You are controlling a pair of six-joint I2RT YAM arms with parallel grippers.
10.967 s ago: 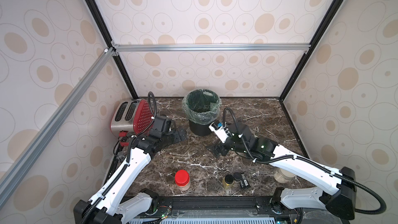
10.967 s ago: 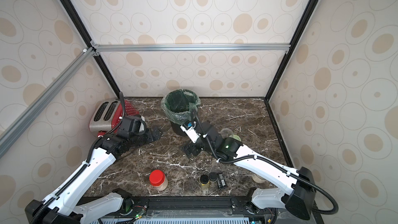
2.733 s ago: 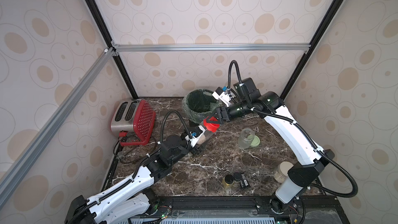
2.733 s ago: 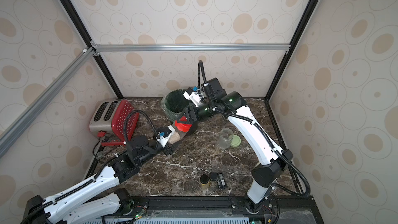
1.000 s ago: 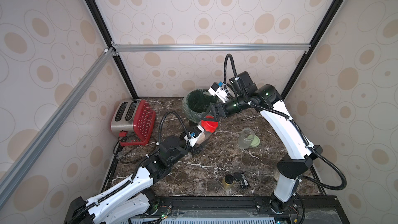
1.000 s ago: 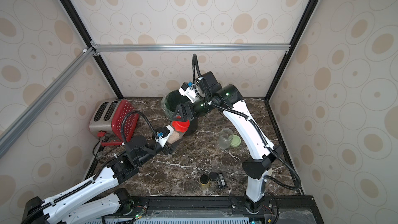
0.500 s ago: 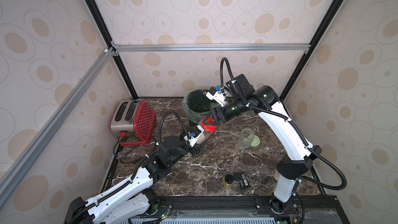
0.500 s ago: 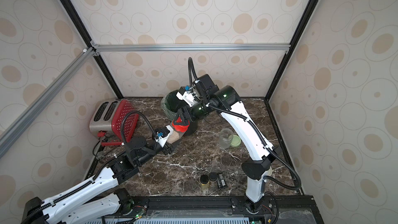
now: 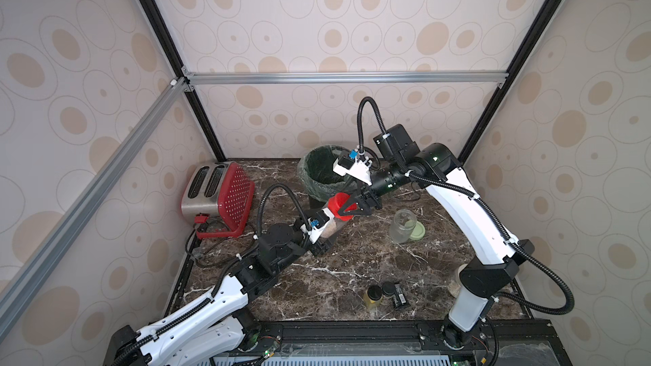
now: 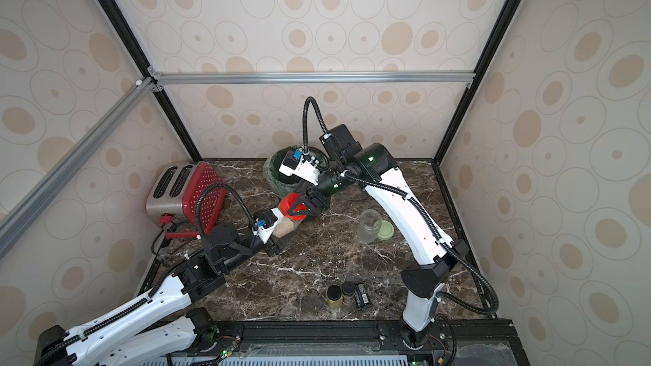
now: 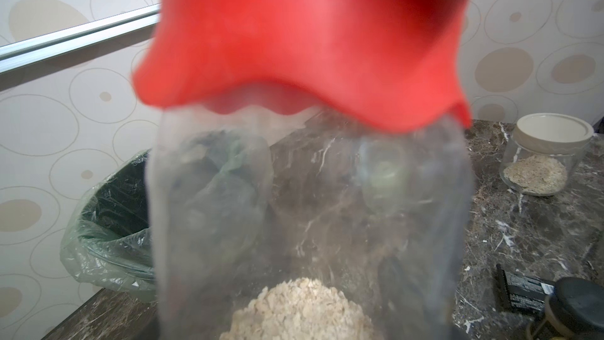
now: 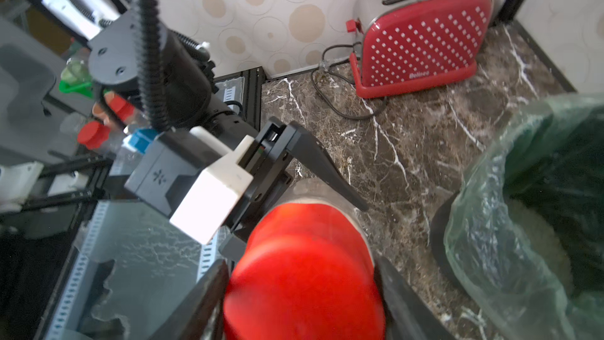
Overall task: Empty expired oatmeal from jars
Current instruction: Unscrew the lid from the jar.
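Observation:
My left gripper (image 9: 322, 232) (image 10: 276, 234) is shut on a clear jar (image 9: 334, 225) (image 10: 287, 228) (image 11: 310, 207), held tilted above the table near the bin. Pale oatmeal (image 11: 300, 309) lies in its lower end. My right gripper (image 9: 347, 205) (image 10: 299, 207) (image 12: 300, 289) is shut on this jar's red lid (image 9: 338, 200) (image 10: 287, 202) (image 11: 304, 37) (image 12: 304, 256), one black finger on each side. A lidless jar (image 9: 401, 227) (image 10: 369, 225) stands on the table beside its pale green lid (image 9: 418, 232) (image 10: 386, 234). A beige-lidded jar (image 11: 552, 155) holds oatmeal (image 11: 536, 178).
A bin lined with a green bag (image 9: 318, 174) (image 10: 278, 177) (image 11: 108, 224) (image 12: 539, 207) stands at the back, just behind the held jar. A red toaster (image 9: 220, 193) (image 10: 186, 191) (image 12: 421, 37) sits at the back left. Two small dark-capped bottles (image 9: 375, 295) (image 10: 334, 297) stand near the front edge.
My right gripper has risen and shut on the red lid. The left arm has lifted the jar.

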